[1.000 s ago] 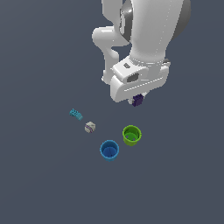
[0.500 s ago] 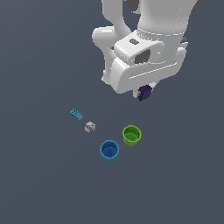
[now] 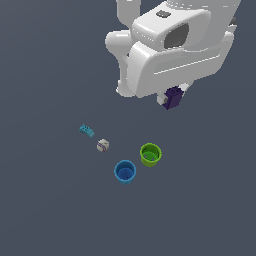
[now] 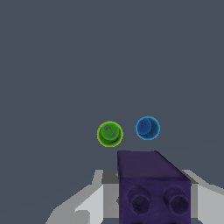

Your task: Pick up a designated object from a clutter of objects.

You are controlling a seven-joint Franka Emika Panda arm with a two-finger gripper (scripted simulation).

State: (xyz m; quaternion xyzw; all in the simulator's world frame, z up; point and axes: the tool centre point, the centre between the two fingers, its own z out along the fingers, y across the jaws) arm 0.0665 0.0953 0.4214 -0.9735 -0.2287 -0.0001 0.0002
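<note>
- A white robot arm's gripper [image 3: 172, 100] hangs high above a flat dark grey floor [image 3: 50, 210]; its fingers are clamped on a small dark purple, stud-topped block [image 3: 173, 97], which sits between them, clear of the floor
- In the wrist view the small purple block [image 4: 153, 188] fills the space between the two pale grey fingers [image 4: 94, 197]; two round studs show on its near face
- Judged by its look, the block is rigid, light and smooth-sided; a squeeze across two flat opposite faces, as here, seems the surest hold; a loose pinch might let it slip or twist
- Well below the gripper stand two small open cups, close together but apart; a bright green round cup [image 3: 150, 154] and a blue round cup [image 3: 125, 171]
- The green cup [image 4: 110, 133] shows faint grey marks inside; whether they are contents cannot be told; the blue cup [image 4: 147, 127] looks empty
- Farther from the gripper lie a whitish-grey lump [image 3: 103, 145] and a teal ridged bar [image 3: 86, 131], neither touching the cups
</note>
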